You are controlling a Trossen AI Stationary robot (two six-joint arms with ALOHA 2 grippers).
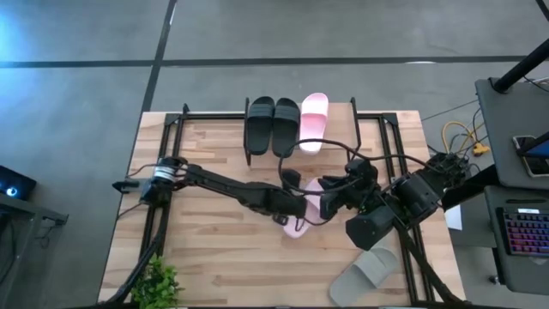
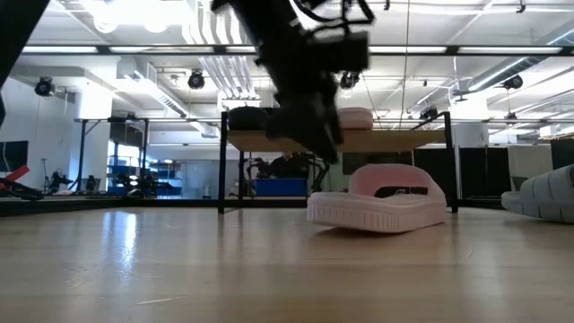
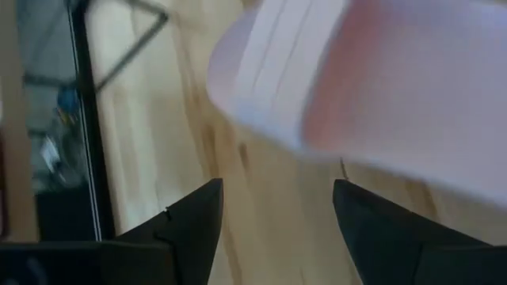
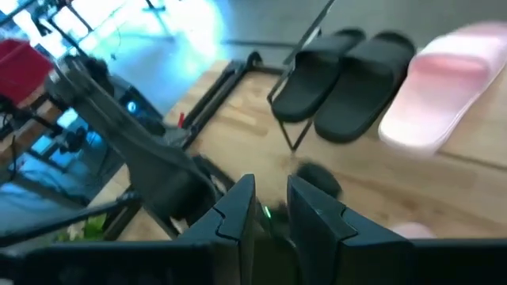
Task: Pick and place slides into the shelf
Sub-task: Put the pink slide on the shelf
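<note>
The shelf (image 2: 395,141) stands at the table's far middle. On its top lie two black slides (image 1: 272,124) and one pale pink slide (image 1: 312,122). A second pink slide (image 2: 381,208) lies sole down on the table in front of the shelf. My left gripper (image 1: 298,209) stands open over that slide's far end, its fingers (image 3: 194,229) apart and clear of the pink slide (image 3: 356,79). My right gripper (image 4: 269,207) hovers high to the slide's right, open by only a narrow gap and holding nothing. A grey slide (image 1: 366,273) lies near the right front corner.
A small green plant (image 1: 159,283) stands at the near left corner. The arms' dark frames run along both table sides. Bare wood lies between the left arm and the near edge. A desk with a keyboard (image 1: 523,232) stands beyond the right edge.
</note>
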